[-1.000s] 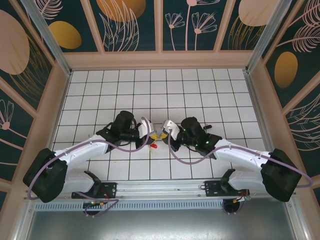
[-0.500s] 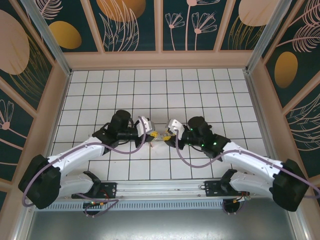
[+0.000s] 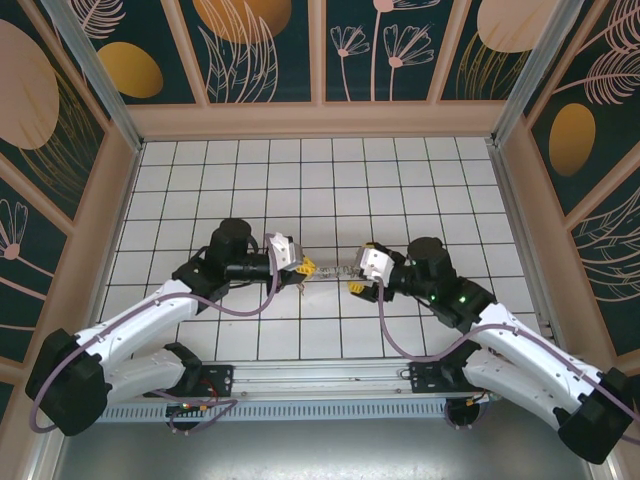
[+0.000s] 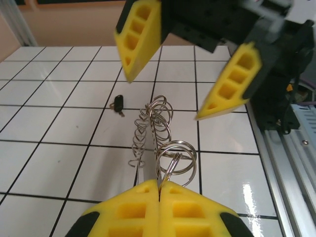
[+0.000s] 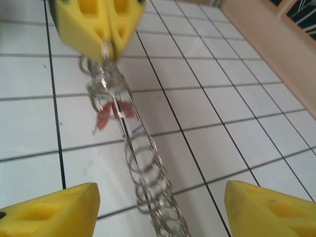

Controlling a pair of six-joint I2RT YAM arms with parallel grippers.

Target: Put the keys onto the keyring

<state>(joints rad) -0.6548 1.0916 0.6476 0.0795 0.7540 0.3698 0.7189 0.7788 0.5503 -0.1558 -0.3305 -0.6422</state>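
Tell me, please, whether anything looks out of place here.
The dark-headed key lies alone on the tiles, apart from the chain of rings pinched in the left pincer.

In the right wrist view the red-headed key (image 5: 109, 114) is a blur half screened by the chain of rings (image 5: 148, 163). There the left gripper (image 5: 106, 52) at 12 o'clock is cut by the top edge, and the right gripper (image 5: 160, 195) at 6 o'clock has its fingers cropped by the bottom edge. In the left wrist view the keyring (image 4: 176, 157) has its lower arc hidden between the left fingers (image 4: 133, 207), the dark-headed key (image 4: 117, 104) at 10 o'clock is small but shows its blade, and from above the chain is too fine to tell ring from key.
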